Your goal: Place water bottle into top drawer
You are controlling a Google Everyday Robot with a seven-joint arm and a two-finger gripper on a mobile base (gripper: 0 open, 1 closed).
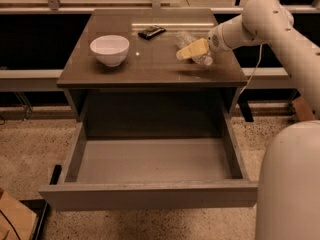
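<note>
The water bottle (183, 37), clear and crinkled, lies on its side on the right part of the cabinet top (150, 69). My gripper (189, 50), with yellowish tips, reaches in from the right on the white arm and sits right over the bottle's middle, covering part of it. The top drawer (150, 196) stands pulled fully out below the cabinet top, and its pale grey inside holds nothing. The gripper is above the cabinet top, behind the drawer and towards its right.
A white bowl (109, 49) stands on the left of the cabinet top. A small black flat object (151, 32) lies at the back middle. A large white arm link (292, 184) fills the lower right. A cardboard box (12, 219) sits on the floor at lower left.
</note>
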